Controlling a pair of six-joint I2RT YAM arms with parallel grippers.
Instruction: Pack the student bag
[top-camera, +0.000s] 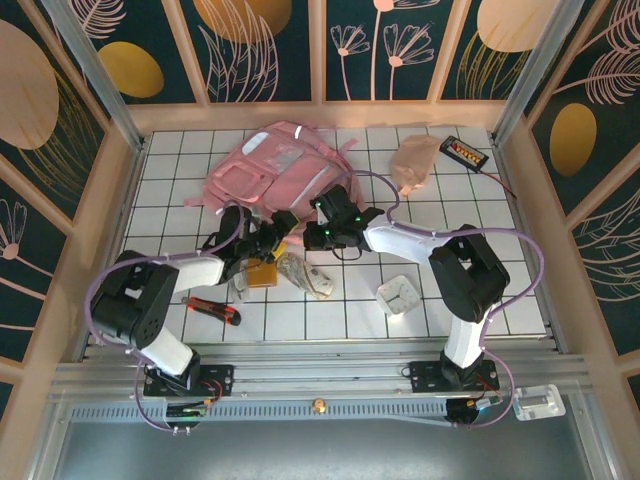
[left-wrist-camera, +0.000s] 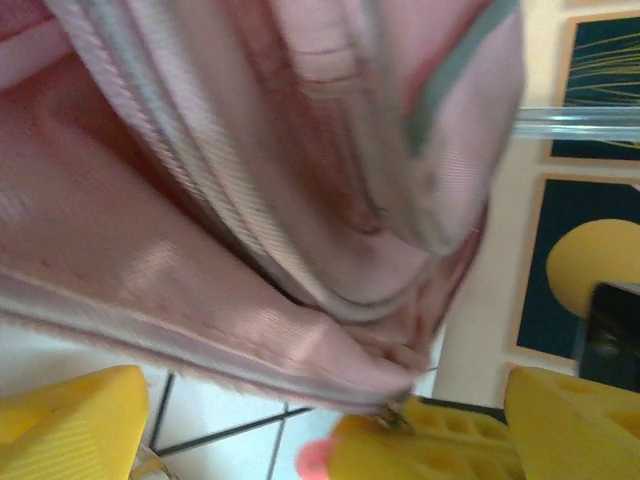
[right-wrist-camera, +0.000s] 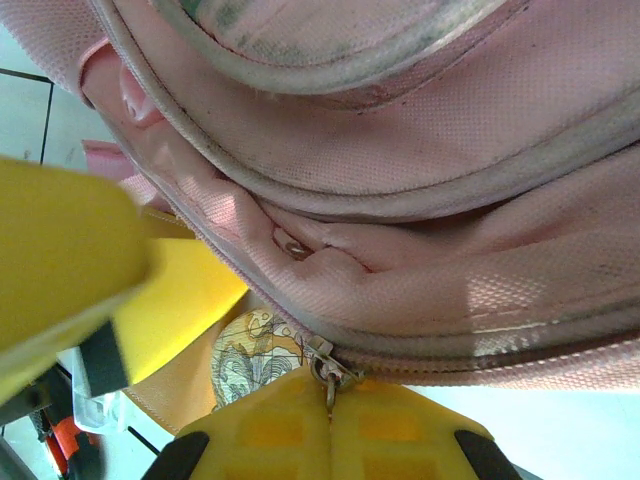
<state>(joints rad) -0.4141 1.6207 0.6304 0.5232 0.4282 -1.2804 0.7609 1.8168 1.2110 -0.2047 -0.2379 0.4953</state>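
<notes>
Seemingly you are unzipping the student bag (top-camera: 275, 165), lying far-centre on the table (top-camera: 500, 285): your right gripper (right-wrist-camera: 330, 425) is pinching its zipper pull (right-wrist-camera: 323, 365), your left gripper (left-wrist-camera: 320, 410) is gaping alongside. Next you are needing a steady pull along the track.

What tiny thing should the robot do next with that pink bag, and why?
Probably draw the zipper pull along its track. The right pincer is shut on it at the edge of the student bag, and the left pincer sits open close to the fabric, so the bag likely needs opening wider for packing.
</notes>
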